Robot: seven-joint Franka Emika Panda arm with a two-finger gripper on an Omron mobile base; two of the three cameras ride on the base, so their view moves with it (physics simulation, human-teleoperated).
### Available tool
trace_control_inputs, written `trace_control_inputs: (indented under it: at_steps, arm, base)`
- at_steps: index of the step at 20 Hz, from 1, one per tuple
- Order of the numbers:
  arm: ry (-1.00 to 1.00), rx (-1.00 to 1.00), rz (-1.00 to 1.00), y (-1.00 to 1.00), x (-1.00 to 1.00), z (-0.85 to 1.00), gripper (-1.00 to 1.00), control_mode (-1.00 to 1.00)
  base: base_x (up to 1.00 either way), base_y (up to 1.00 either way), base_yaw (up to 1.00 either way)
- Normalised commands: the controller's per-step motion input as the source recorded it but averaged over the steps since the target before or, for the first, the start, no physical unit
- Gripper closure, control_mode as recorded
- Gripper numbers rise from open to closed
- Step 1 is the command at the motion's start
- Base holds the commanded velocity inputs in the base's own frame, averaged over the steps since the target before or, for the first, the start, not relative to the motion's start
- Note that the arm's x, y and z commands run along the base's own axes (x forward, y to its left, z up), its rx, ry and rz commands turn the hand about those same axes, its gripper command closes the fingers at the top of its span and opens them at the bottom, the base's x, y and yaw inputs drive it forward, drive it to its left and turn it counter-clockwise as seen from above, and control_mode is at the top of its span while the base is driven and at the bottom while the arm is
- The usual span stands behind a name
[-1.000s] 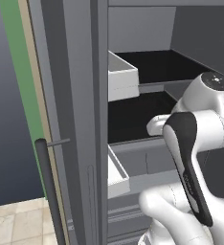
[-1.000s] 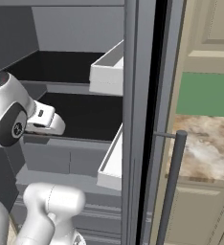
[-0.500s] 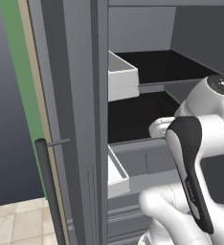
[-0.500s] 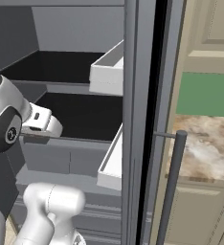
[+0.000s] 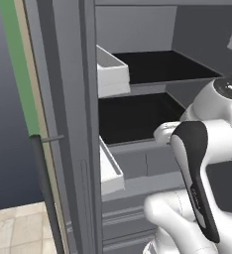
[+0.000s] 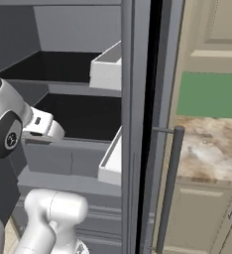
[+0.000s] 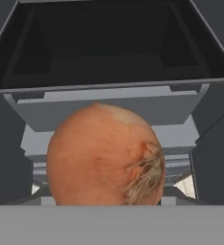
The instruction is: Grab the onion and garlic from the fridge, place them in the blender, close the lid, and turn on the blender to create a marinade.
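Observation:
In the hand view the orange-brown onion sits close up between my two dark fingers, and my gripper is shut on it. Behind it are a grey drawer front and a black shelf of the open fridge. In the base views my hand is in front of the middle shelf, above the grey drawers. The garlic, the blender and the lid are out of view.
White door bins jut out beside the shelves. The fridge door's dark bar handle stands to my right, with a marble counter and beige cabinets beyond it. My own arm is in front of the lower fridge.
My elbow has swung slightly outward, away from the shelves. The hand, with the onion in it, has barely shifted.

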Motion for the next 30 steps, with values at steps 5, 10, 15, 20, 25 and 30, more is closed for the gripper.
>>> trace_control_inputs:
  at_steps: [5, 10, 15, 20, 25, 30]
  arm:
    - [0.00, 0.00, 0.00, 0.00, 0.00, 0.00, 1.00, 1.00]
    - [0.00, 0.00, 0.00, 0.00, 0.00, 0.00, 1.00, 1.00]
    - [0.00, 0.00, 0.00, 0.00, 0.00, 0.00, 1.00, 1.00]
    - [0.00, 0.00, 0.00, 0.00, 0.00, 0.00, 1.00, 1.00]
    - [0.00, 0.00, 0.00, 0.00, 0.00, 0.00, 1.00, 1.00]
    - [0.00, 0.00, 0.00, 0.00, 0.00, 0.00, 1.00, 1.00]
  base:
    - [-0.51, -0.32, 0.25]
    - [-0.48, -0.51, 0.46]
    - [-0.49, -0.61, 0.55]
    - [-0.42, -0.08, 0.70]
    - [-0.64, 0.10, 0.82]
    - [-0.41, 0.27, 0.85]
